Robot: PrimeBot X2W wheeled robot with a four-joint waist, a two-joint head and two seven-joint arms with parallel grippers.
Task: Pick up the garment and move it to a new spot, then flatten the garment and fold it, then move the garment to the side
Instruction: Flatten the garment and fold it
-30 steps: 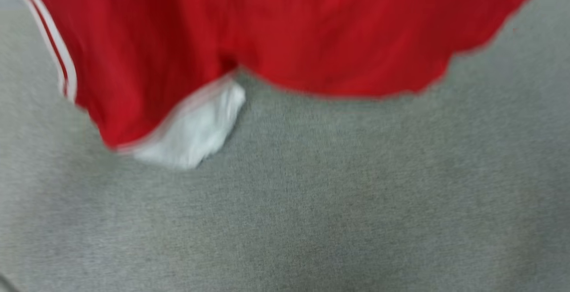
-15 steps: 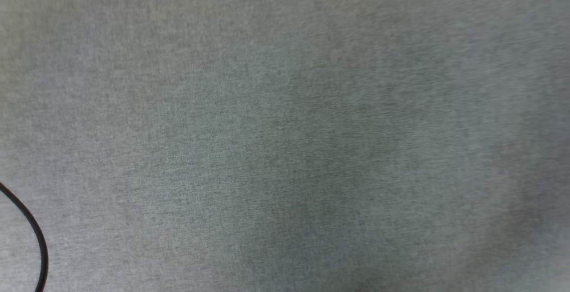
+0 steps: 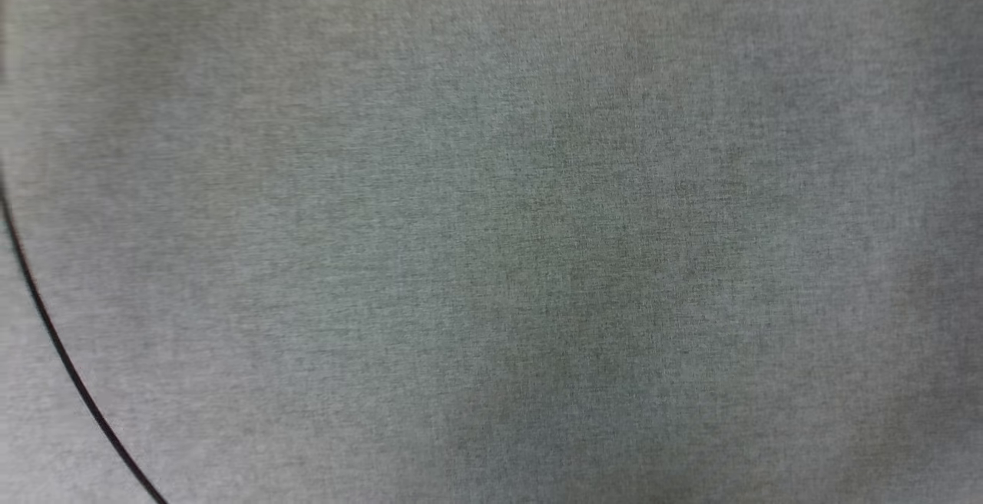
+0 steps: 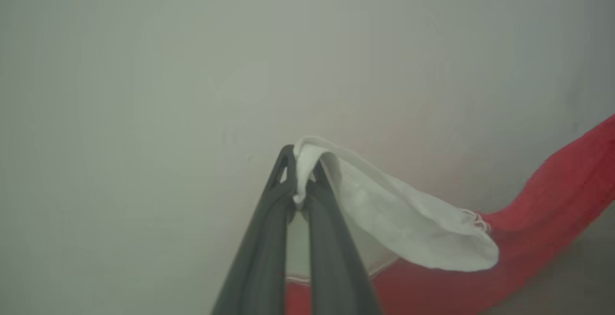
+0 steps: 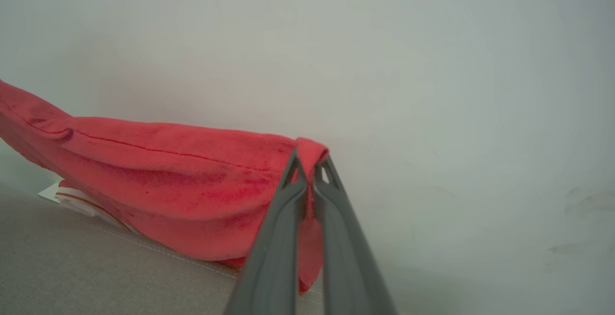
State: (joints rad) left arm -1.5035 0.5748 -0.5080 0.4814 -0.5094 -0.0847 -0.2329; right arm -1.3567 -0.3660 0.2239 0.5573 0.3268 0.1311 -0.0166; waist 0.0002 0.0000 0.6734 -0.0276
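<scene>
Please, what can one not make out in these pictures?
- Left wrist view: the garment hangs from the shut left gripper; right and bottom edges cut off its body.
- Right wrist view: bunched folds at the right gripper hide any print.
- Head view: the dark line is cut off at both edges; cable or seam, unclear.

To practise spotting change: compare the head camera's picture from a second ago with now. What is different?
The head camera's whole view has shifted, from the red shirt onto grey cloth crossed by a black cable at the left, so the camera moved, not necessarily the shirt. The cloth itself looks unchanged.
</scene>
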